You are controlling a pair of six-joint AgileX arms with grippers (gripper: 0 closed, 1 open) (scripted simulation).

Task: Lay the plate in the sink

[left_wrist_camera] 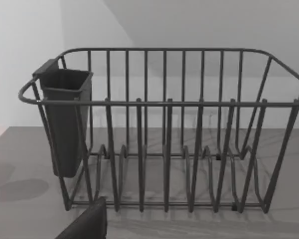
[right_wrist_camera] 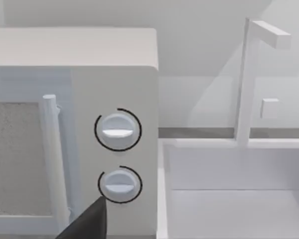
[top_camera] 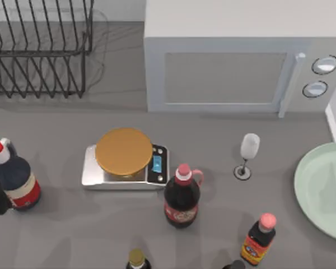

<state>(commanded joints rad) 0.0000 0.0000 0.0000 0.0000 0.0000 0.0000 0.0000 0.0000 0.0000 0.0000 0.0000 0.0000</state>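
Top view: the large round pale mint-green plate (top_camera: 325, 188), smooth and glossy, lies flat on the grey table (top_camera: 61, 235) at its right side, cut off by the right edge of the view. Just beyond it, at the far right, a thin straight white rim marks the sink (top_camera: 332, 122); plate and rim sit close together, and I cannot tell whether they touch. The white box-shaped microwave (top_camera: 235, 56) with 2 round dials stands at the back, right of centre, and the black wire dish rack (top_camera: 39, 50) occupies the back left corner. A silver kitchen scale (top_camera: 125, 166) with an orange-brown round platter sits near the middle, well apart from the plate. A small white stemmed glass (top_camera: 247, 154) stands upright between the scale and the plate. Several dark sauce bottles stand along the near half of the table: 1 with a red cap at the left (top_camera: 14, 178), 1 with a pink cap and handle (top_camera: 182, 197) just in front of the scale, and 1 smaller with a pink cap and orange label (top_camera: 259, 238). The left wrist view faces the dish rack (left_wrist_camera: 164, 129); the right wrist view faces the microwave's dials (right_wrist_camera: 117, 130) and the white sink basin (right_wrist_camera: 229, 199) beside it. For both my left and right jaws, I cannot tell how far open they stand or whether they hold anything.
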